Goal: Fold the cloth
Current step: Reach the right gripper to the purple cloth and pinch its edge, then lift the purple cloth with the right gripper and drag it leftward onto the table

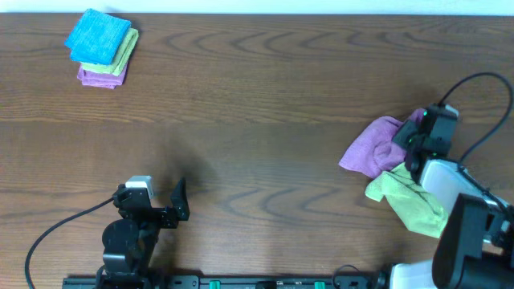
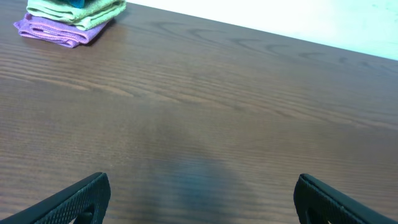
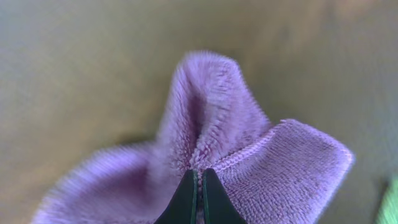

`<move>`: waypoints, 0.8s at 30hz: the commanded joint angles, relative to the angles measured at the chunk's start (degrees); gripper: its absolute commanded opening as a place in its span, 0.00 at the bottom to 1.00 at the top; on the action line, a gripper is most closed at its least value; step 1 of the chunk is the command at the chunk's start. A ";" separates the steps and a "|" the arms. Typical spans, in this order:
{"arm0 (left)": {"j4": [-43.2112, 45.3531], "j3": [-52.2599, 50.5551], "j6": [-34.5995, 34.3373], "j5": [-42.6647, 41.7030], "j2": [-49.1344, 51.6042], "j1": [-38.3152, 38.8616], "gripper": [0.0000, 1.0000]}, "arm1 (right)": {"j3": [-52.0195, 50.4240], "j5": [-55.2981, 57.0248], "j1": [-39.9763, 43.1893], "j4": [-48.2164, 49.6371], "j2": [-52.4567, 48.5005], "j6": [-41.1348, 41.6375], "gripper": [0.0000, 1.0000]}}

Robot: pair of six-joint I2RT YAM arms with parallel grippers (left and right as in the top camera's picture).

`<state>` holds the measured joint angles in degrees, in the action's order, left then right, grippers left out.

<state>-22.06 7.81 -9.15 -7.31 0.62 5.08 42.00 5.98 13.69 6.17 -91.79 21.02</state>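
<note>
A crumpled purple cloth (image 1: 371, 146) lies at the right of the table, and its edge fills the right wrist view (image 3: 249, 149). My right gripper (image 1: 412, 143) is shut on that cloth's edge, the fingertips (image 3: 199, 177) pinched together with the hem between them. A crumpled yellow-green cloth (image 1: 405, 201) lies just in front of it, partly under the right arm. My left gripper (image 1: 157, 205) is open and empty near the front left of the table; its two fingers show at the bottom corners of the left wrist view (image 2: 199, 202), over bare wood.
A stack of folded cloths, blue on yellow-green on purple (image 1: 102, 46), sits at the far left corner; it also shows in the left wrist view (image 2: 68, 18). The right arm's cable (image 1: 482, 112) loops over the right edge.
</note>
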 commanded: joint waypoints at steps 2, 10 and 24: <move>-0.17 -1.22 -0.04 0.22 -0.37 -0.24 0.95 | 6.86 -9.88 0.46 0.24 4.85 1.22 0.02; -0.17 -1.22 -0.04 0.20 -0.37 -0.24 0.95 | 16.31 -28.48 -3.08 0.28 8.09 1.33 0.02; -0.17 -1.22 -0.04 0.22 -0.37 -0.24 0.95 | 27.82 -49.86 -34.27 2.05 8.39 7.87 0.02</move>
<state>-22.06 7.81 -9.15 -7.31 0.62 5.08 65.73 -37.10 -17.02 7.60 -84.79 26.83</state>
